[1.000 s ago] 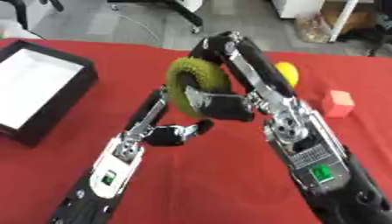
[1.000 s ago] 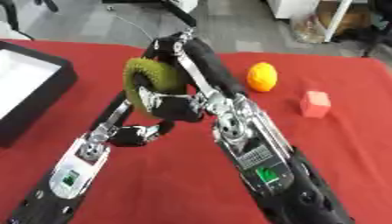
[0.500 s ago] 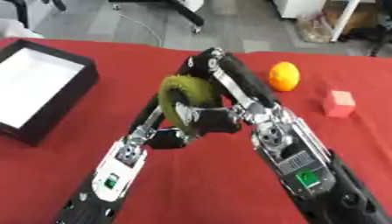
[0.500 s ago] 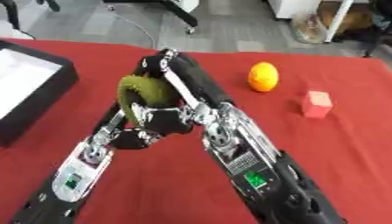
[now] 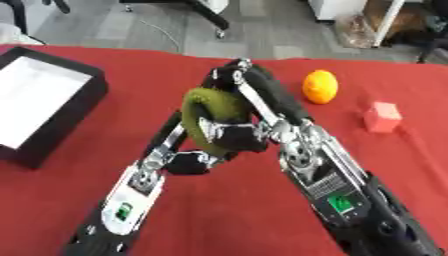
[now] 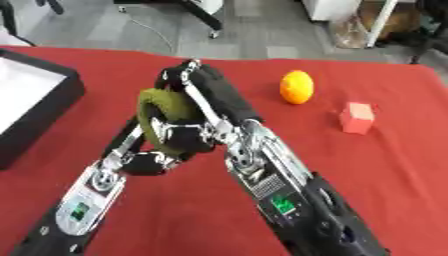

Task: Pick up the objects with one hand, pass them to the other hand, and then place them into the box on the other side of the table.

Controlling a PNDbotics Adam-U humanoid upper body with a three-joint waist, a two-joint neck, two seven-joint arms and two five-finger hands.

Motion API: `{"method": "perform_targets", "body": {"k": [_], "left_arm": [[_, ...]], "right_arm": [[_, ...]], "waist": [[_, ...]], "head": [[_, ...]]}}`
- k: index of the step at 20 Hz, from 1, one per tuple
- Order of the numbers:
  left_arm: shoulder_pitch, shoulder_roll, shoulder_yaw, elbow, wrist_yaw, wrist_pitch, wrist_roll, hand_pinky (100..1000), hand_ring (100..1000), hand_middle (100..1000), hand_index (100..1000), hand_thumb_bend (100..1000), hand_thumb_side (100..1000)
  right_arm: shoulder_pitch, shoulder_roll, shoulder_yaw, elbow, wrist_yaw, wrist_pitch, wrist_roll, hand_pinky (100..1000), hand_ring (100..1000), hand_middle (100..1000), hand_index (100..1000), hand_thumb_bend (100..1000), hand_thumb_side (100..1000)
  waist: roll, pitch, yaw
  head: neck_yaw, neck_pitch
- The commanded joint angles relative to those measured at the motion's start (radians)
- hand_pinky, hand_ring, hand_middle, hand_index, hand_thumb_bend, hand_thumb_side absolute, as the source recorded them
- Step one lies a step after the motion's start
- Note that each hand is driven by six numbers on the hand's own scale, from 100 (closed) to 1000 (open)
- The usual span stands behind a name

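Left eye view showed both arms meeting above the middle of a red table (image 5: 52,200), with a round, olive-green object (image 5: 216,116) held up between them. The right hand (image 5: 249,97) sat at the top of the cluster, its black fingers curled over the green object's upper right side and pinching it against the thumb. The left hand (image 5: 194,161) lay lower and to the left, just under the green object; its fingers looked bent toward the object, but whether they closed on it or only reached near it could not be told from either view. The green object itself was fuzzy at the edge, greener on its inner face, and was lifted clear of the cloth rather than resting on it. At the table's left edge stood a black box (image 5: 66,117) with a white inside, well apart from the hands. On the far right side of the table lay an orange fruit (image 5: 320,86), and nearer the right edge a small red block (image 5: 382,117) stood on the cloth, apart from the fruit. Both of these rested on the table, untouched by either hand. The right forearm ran from the lower right corner up to the hand, showing a silver joint and a small green panel; the left forearm rose from the lower left in the same manner. Grey floor and the legs of a chair (image 5: 206,12) showed beyond the table's far edge.
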Motion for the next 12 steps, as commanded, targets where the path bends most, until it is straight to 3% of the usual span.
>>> {"method": "perform_targets", "body": {"k": [1, 7, 9, 12], "left_arm": [[-0.012, 0.004, -0.007, -0.033, 0.013, -0.005, -0.002, 784, 778, 806, 893, 574, 639], [-0.004, -0.005, 0.01, -0.03, 0.044, 0.019, 0.048, 768, 762, 798, 880, 537, 613], [-0.002, -0.009, 0.011, -0.028, 0.063, 0.026, 0.08, 734, 716, 752, 834, 455, 613], [-0.003, -0.013, 0.015, -0.027, 0.1, 0.028, 0.129, 694, 639, 671, 767, 256, 597]], "right_arm": [[-0.011, 0.003, -0.001, -0.002, 0.019, 0.009, -0.003, 537, 442, 232, 351, 100, 100], [-0.005, 0.0, -0.005, 0.029, 0.075, 0.03, 0.025, 552, 450, 232, 349, 100, 100], [-0.003, 0.003, -0.002, 0.033, 0.107, 0.022, 0.054, 556, 452, 233, 350, 100, 100], [-0.001, 0.005, -0.004, 0.031, 0.143, 0.01, 0.094, 560, 454, 235, 352, 100, 100]], "waist": [[-0.004, -0.015, 0.0], [-0.005, -0.015, 0.001], [-0.005, -0.014, 0.0], [-0.005, -0.013, -0.001]], "head": [[-0.004, -0.003], [-0.011, -0.009], [-0.012, -0.012], [-0.012, -0.013]]}}
